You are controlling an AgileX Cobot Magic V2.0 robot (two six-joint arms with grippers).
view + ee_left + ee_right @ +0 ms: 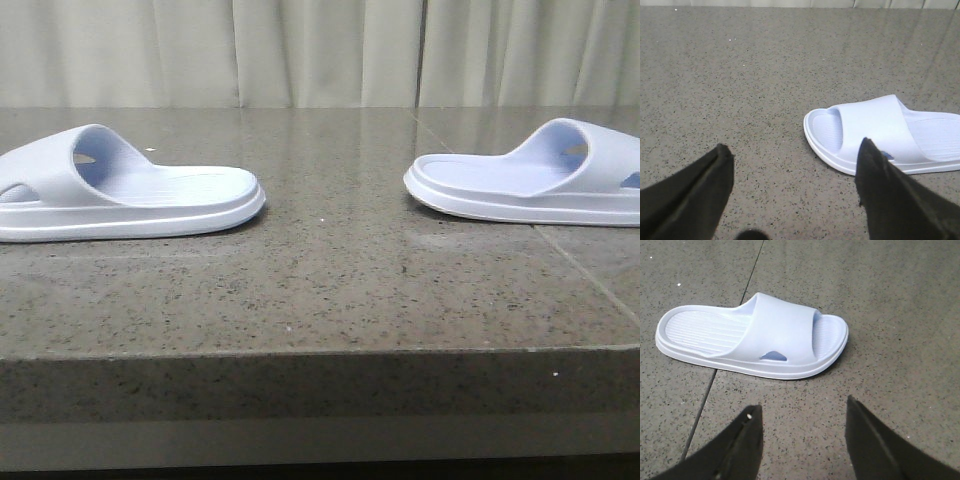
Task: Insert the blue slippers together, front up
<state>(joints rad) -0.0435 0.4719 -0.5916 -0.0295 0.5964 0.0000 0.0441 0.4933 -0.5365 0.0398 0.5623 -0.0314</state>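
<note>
Plainly 2 blue slippers (130, 190) (530, 180), well apart, on 1 table (330, 290).

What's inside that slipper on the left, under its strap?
Under the strap of the left slipper only a ribbed pale footbed shows, with nothing on it. The toe end under the strap is hidden in the front view. The right slipper looks likewise empty.
</note>
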